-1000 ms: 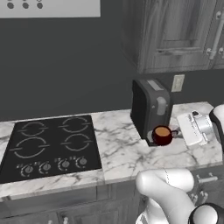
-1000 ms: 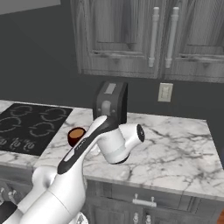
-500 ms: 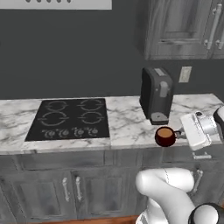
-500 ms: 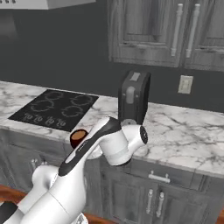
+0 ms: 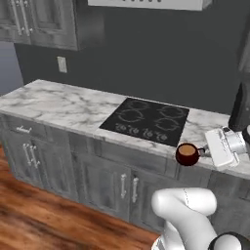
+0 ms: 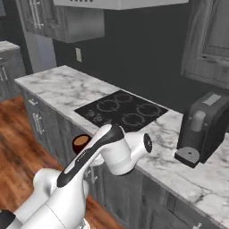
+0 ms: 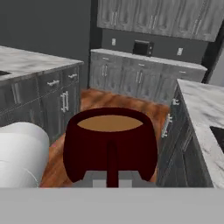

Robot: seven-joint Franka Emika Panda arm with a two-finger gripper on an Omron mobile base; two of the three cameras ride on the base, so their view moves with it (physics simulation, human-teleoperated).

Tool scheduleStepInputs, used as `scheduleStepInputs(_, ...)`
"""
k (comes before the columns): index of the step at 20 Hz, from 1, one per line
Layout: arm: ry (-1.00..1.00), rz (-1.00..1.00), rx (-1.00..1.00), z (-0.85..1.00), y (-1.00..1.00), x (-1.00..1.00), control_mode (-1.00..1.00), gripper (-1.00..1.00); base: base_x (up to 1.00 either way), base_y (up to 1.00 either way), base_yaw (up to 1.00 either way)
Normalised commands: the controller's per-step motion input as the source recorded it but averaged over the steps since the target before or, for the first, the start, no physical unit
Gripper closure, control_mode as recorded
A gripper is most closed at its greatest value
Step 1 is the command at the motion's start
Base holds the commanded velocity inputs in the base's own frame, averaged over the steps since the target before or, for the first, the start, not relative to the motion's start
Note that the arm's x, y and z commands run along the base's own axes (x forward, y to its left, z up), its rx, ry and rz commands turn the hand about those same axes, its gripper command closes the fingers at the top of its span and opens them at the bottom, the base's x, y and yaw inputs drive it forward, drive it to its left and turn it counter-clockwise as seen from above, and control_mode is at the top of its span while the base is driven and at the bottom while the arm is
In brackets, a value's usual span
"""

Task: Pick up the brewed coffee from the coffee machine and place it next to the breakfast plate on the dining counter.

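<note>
The brewed coffee (image 7: 110,144) sits right in front of my hand camera, a dark red mug with brown liquid level in it and its handle turned toward me at 6 o'clock. My pincer (image 7: 112,180) is pinching that handle between its tips, so the mug hangs in my grasp off any surface. From the left base camera the brewed coffee (image 5: 187,154) floats at the front edge of the marble counter (image 5: 63,105), with my pincer (image 5: 203,152) at its 3 o'clock, and the black cooktop (image 5: 146,120) lies at the mug's 11 o'clock. From the right base camera only the mug's rim (image 6: 81,142) peeks out at 9 o'clock of my white forearm, above the wooden floor (image 6: 13,143). The coffee machine (image 6: 207,126) stands well apart at the mug's 3 o'clock there, its cup recess bare. Past the mug my hand camera sees grey cabinets (image 7: 131,78) at 12 o'clock.
</note>
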Motion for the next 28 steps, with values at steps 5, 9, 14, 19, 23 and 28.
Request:
scheduleStepInputs(5, 0.0, 0.0, 0.0, 0.0, 0.0, 0.0, 1.0, 1.0, 0.15, 0.0, 0.91)
scheduleStepInputs(9, 0.0, 0.0, 0.0, 0.0, 0.0, 0.0, 1.0, 1.0, 0.06, 0.0, 0.96)
scheduleStepInputs(14, 0.0, 0.0, 0.0, 0.0, 0.0, 0.0, 1.0, 1.0, 0.07, 0.0, 0.97)
scheduleStepInputs(19, 0.0, 0.0, 0.0, 0.0, 0.0, 0.0, 1.0, 1.0, 0.1, 0.0, 0.95)
scheduleStepInputs(23, 0.0, 0.0, 0.0, 0.0, 0.0, 0.0, 1.0, 1.0, 0.0, 0.0, 0.95)
scheduleStepInputs(28, 0.0, 0.0, 0.0, 0.0, 0.0, 0.0, 1.0, 1.0, 0.0, 0.03, 0.94)
